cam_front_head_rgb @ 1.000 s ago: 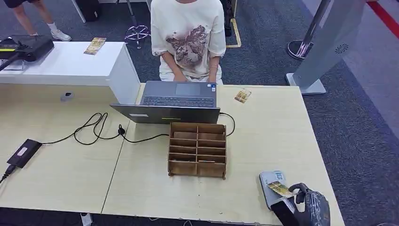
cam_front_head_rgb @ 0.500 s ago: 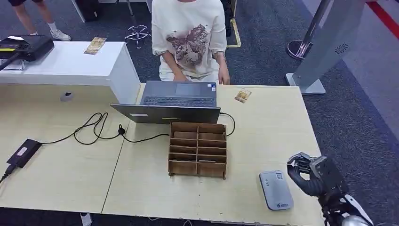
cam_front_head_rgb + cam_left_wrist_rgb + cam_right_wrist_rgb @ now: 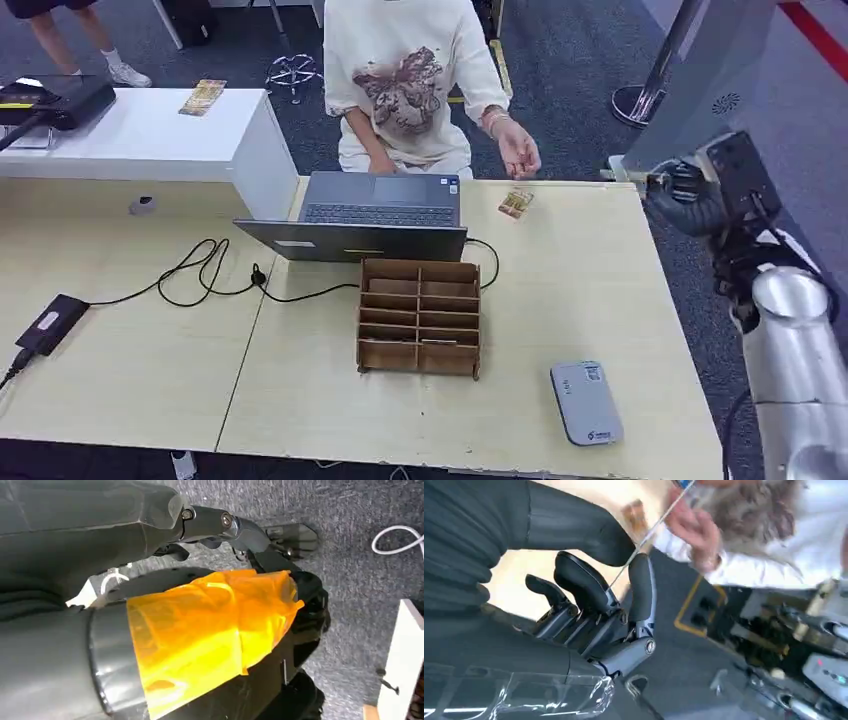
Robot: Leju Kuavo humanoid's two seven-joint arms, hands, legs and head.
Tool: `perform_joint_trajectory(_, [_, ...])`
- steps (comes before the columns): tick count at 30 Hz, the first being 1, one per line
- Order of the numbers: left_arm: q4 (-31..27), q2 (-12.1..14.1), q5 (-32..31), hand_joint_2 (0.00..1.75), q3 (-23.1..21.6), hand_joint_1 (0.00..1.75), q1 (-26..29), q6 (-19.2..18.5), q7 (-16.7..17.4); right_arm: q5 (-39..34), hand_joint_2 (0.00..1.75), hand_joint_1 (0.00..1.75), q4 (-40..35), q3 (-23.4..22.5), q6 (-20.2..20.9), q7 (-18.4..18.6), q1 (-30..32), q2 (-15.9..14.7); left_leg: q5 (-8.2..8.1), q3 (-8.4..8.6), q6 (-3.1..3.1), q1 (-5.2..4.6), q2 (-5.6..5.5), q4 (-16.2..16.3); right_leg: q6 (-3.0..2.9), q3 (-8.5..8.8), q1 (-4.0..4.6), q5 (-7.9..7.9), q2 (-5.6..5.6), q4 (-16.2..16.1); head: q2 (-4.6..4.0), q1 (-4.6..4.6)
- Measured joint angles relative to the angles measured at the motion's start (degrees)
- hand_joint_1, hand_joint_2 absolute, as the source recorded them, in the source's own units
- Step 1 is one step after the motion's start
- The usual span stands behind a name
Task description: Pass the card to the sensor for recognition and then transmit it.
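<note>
- The right robot hand (image 3: 688, 196) has risen from low over the near right corner of the desk (image 3: 590, 290), where 1 second ago it held the card over the sensor (image 3: 587, 403). It is now raised beyond the desk's far right corner, reaching toward the seated person (image 3: 410, 80).
- The wrist camera shows that robot hand (image 3: 596, 600) pinching the card (image 3: 651, 532), seen edge-on as a thin pale line, between the thick thumb and a dark finger. The other fingers are curled loosely.
- The grey sensor lies flat on the desk with nothing over it, so the scanning step looks finished (a judgement, since no reading is visible).
- The person's hand (image 3: 518, 150) has come up off the lap and out over the far desk edge, palm open, near the card but apparently not yet touching it.
- A second, patterned card (image 3: 516, 203) lies on the desk just below that hand, beside the laptop (image 3: 370, 215).
- The handover seems to be the step in progress.
- The left robot hand: I cannot tell its state; its wrist camera looks down at the floor past orange film.
</note>
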Motion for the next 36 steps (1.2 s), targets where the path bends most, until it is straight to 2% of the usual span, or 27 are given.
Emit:
perform_joint_trajectory(4, [0.00,0.22,-0.59,0.00,-0.39,0.00,-0.32,0.24,0.26,5.06,1.75,1.75,5.13,3.87,-5.79,1.00,-8.66,2.70,0.05,-0.02,-0.07,0.02,-0.03,0.01,-0.01,-0.09,0.01,0.00,0.00,0.07,0.00,0.00])
perform_joint_trajectory(8, [0.00,0.33,-1.10,0.00,-0.85,0.00,-0.41,0.42,0.92,15.76,1.75,1.75,10.64,8.47,-13.99,2.23,-16.13,5.78,0.10,-0.11,-0.13,0.03,-0.10,0.01,-0.02,-0.22,0.01,0.00,-0.05,0.16,0.02,0.00])
perform_joint_trajectory(12, [0.00,0.28,-2.08,0.00,-1.79,0.00,-0.70,0.44,1.29,34.78,1.75,1.75,16.41,13.89,-24.44,5.51,-21.31,7.92,0.11,-0.17,-0.12,0.03,-0.11,0.01,-0.03,-0.29,0.01,0.00,-0.06,0.18,0.00,0.04])
perform_joint_trajectory(15, [0.02,0.24,-2.78,0.00,-2.60,0.00,-0.97,0.48,2.36,49.98,1.75,1.75,20.83,18.09,-28.39,7.70,-23.53,8.29,0.11,-0.18,-0.12,0.02,-0.11,0.02,-0.03,-0.27,0.01,0.01,-0.07,0.17,0.02,-0.05])
perform_joint_trajectory(18, [0.02,0.24,-3.30,0.00,-3.26,0.00,-1.15,0.48,3.28,62.62,1.75,1.75,25.72,21.32,-29.45,8.74,-24.87,8.31,0.11,-0.21,-0.12,0.02,-0.13,0.09,-0.03,-0.26,0.01,0.01,-0.11,0.17,0.02,0.02])
perform_joint_trajectory(21, [0.02,0.26,-3.35,0.00,-3.72,0.00,-1.16,0.57,3.74,68.57,1.75,1.75,29.86,23.17,-29.52,9.35,-25.08,8.31,0.11,-0.24,-0.12,0.02,-0.14,0.16,-0.03,-0.25,0.01,0.01,-0.13,0.17,0.00,0.02])
perform_joint_trajectory(29, [0.02,0.28,-3.35,0.00,-4.20,0.00,-0.84,0.57,3.83,69.93,1.75,1.75,36.62,24.36,-29.19,8.83,-24.91,8.31,0.11,-0.28,-0.12,0.02,-0.14,0.23,-0.04,-0.28,0.01,0.02,-0.13,0.17,0.00,0.00])
perform_joint_trajectory(30, [0.02,0.28,-3.34,0.00,-4.20,0.00,-0.80,0.57,3.83,69.93,1.75,1.59,36.97,24.36,-29.21,8.64,-24.91,8.31,0.11,-0.28,-0.12,0.02,-0.14,0.23,-0.04,-0.28,0.01,0.02,-0.12,0.17,0.02,0.02])
perform_joint_trajectory(33, [0.02,0.28,-3.35,0.00,-4.22,0.00,-0.76,0.57,3.83,70.02,1.75,1.57,37.58,24.27,-29.19,8.04,-24.91,8.31,0.11,-0.29,-0.12,0.03,-0.14,0.23,-0.04,-0.29,0.01,0.02,-0.12,0.17,0.02,0.02])
perform_joint_trajectory(35, [0.02,0.30,-3.35,0.00,-4.22,0.00,-0.75,0.57,3.83,69.80,1.75,1.45,37.82,24.07,-29.19,7.52,-24.88,8.33,0.11,-0.29,-0.12,0.03,-0.14,0.23,-0.04,-0.29,0.02,0.02,-0.12,0.18,0.02,0.02])
perform_joint_trajectory(36, [0.02,0.31,-3.35,0.00,-4.22,0.00,-0.74,0.59,3.83,69.65,1.75,1.47,37.89,23.90,-29.21,7.28,-24.83,8.36,0.11,-0.29,-0.12,0.03,-0.14,0.23,-0.04,-0.29,0.02,0.02,-0.12,0.18,0.00,0.02])
